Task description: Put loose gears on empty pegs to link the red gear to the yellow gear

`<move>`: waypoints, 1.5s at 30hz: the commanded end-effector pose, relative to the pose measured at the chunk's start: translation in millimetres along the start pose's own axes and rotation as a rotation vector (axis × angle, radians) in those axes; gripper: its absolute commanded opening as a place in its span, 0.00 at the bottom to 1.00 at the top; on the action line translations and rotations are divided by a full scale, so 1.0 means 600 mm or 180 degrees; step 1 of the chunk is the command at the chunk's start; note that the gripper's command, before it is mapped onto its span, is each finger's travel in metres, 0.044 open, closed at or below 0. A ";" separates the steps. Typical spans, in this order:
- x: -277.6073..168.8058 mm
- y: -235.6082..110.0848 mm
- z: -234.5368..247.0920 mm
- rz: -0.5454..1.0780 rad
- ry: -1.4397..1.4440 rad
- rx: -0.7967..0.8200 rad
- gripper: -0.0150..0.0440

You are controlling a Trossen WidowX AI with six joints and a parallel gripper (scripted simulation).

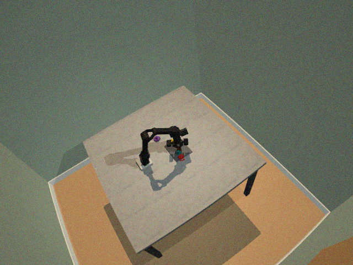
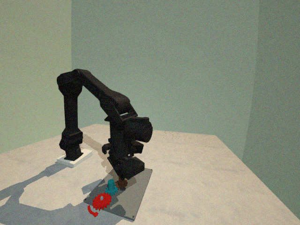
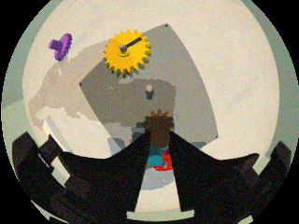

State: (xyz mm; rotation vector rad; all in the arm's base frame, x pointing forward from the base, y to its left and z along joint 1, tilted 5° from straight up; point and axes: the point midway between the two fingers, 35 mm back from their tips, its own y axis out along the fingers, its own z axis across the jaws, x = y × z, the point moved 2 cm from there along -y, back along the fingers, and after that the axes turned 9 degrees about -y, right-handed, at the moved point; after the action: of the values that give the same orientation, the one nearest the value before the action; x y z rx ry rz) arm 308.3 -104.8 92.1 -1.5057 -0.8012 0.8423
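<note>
We see the grey board (image 1: 186, 150) (image 2: 141, 191) (image 3: 196, 93) bearing the red gear (image 1: 181, 157) (image 2: 101, 201) (image 3: 167, 161), flat, and the black-striped yellow gear (image 1: 172, 140) (image 3: 127, 52); teal (image 1: 178, 152) (image 2: 111, 187) (image 3: 155, 160) and brown gears (image 2: 122, 184) (image 3: 159, 125) between; purple gear (image 1: 156, 138) (image 3: 61, 47) tipped beside the board.

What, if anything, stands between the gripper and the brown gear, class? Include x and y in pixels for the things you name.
Nothing visible does: the gripper (image 3: 160, 135) is shut on the brown gear (image 2: 121, 184) (image 3: 159, 122) itself. The teal gear (image 2: 111, 189) (image 3: 155, 160) is beside it, toward the red gear (image 1: 181, 156) (image 2: 101, 201) (image 3: 167, 161).

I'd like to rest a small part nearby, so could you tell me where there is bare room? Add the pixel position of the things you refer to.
Bare table lies beyond the yellow gear (image 3: 133, 58), away from the purple gear (image 3: 63, 47) (image 1: 156, 138). Crowded: around the gripper (image 3: 160, 135), brown, teal and red gears.
</note>
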 end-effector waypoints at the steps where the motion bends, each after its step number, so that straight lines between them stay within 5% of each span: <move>1: -0.001 0.003 0.000 0.0008 -0.0294 -0.0003 0.25; 25: -0.002 0.011 0.000 0.0007 0.1250 -0.0005 0.25; 31: -0.001 0.008 0.000 0.0007 0.1000 -0.0005 0.49; 45: 0.000 -0.072 0.000 0.0006 0.0481 -0.0004 0.49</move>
State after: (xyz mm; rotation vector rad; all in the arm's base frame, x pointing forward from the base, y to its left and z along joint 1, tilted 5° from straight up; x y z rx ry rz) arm 307.0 -101.2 126.0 -1.5500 -0.6692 0.7056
